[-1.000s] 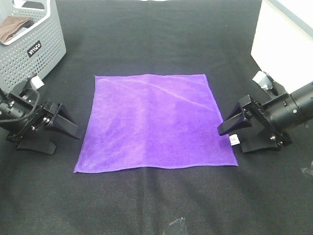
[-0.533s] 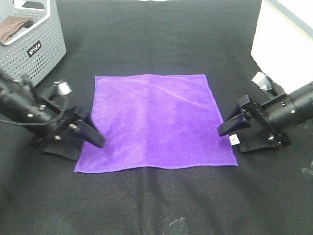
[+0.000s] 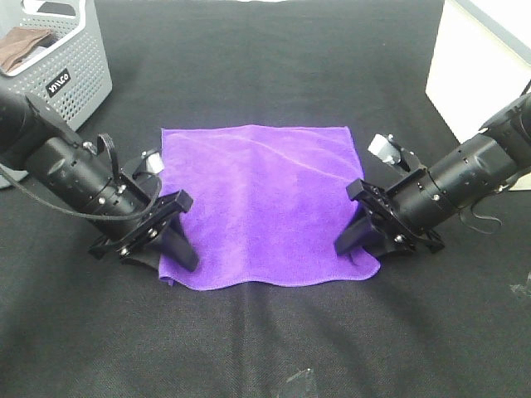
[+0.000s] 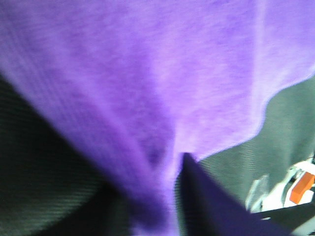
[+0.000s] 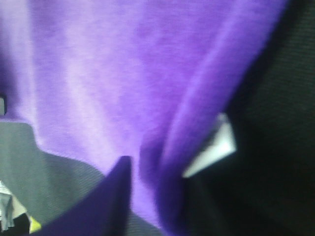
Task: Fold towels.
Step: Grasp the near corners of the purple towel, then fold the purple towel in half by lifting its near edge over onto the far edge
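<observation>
Towel [image 3: 261, 199] lay flat at centre of black table [image 3: 265, 75]. Left gripper [image 3: 176, 264] pinched its 7 o'clock corner; right gripper [image 3: 355, 249] pinched its 5 o'clock corner, both corners bunched between jaws

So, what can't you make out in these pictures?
Towel near corners: high view, covered by the left tool and right tool.
Whether the tools have pinched it: both wrist views are too close and blurred.
Tag print: right wrist view, blurred.
Basket: high view, cut off by the picture's edge.
</observation>
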Robot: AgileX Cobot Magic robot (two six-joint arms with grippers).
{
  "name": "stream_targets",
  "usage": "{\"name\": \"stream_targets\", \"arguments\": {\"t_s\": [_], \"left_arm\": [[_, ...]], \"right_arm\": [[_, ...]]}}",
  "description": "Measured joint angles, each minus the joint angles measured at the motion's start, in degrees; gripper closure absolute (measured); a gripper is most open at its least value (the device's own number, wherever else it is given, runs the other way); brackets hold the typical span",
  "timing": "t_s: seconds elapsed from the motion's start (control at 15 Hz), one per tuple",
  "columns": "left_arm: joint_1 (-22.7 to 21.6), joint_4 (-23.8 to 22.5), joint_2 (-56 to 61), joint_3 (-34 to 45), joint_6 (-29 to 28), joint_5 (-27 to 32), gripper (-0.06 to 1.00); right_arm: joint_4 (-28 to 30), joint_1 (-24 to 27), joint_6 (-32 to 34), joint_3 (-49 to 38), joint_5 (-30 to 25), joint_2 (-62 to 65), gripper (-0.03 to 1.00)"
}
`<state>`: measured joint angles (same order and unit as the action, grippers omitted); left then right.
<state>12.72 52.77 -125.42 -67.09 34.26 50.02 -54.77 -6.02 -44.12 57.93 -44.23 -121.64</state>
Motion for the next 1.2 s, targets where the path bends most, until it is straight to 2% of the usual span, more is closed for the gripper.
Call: {"name": "stream_targets", "arguments": {"t_s": [0.13, 0.2, 0.27, 0.47, 0.6, 0.73, 0.93, 1.0, 1.2], "left_arm": [[0.1, -1.0, -0.3, 0.0, -0.1, -0.6, 0.92], [0.2, -1.3, -0.3, 0.0, 0.0, -0.6, 0.94], [0.2, -1.5, -0.3, 0.0, 0.0, -0.7, 0.94], [0.3, -3.1, -0.2, 0.0, 0.0, 0.1, 0.94], [0.5, -7.2, 1.4, 0.1, -0.4, 0.4, 0.94], [0.7, -11.2, 4.4, 1.7, -1.4, 0.2, 0.94], [0.9, -12.8, 11.9, 8.3, -1.8, -0.6, 0.94], [0.9, -13.5, 15.9, 11.5, -3.6, -1.5, 0.94], [0.9, -15.1, 19.8, 12.7, -7.2, -1.0, 0.94]], "right_arm": [[0.6, 0.0, 0.2, 0.0, 0.3, -0.4, 0.84], [1.0, 0.0, 0.2, 0.0, 0.1, -0.5, 0.94], [1.0, -0.1, 0.2, 0.0, -0.1, -0.5, 0.97], [2.1, -0.5, 1.6, -0.1, -1.6, 0.1, 0.97], [4.8, -0.6, 3.6, -0.7, -3.3, 2.2, 0.97], [5.0, -0.6, 4.6, -0.8, -6.4, 5.7, 0.97], [5.0, -1.0, 6.5, -1.3, -10.4, 10.5, 0.97], [4.7, -1.1, 7.3, -2.5, -11.9, 12.5, 0.97], [4.5, -1.1, 7.8, -4.0, -12.5, 15.0, 0.97]]}}
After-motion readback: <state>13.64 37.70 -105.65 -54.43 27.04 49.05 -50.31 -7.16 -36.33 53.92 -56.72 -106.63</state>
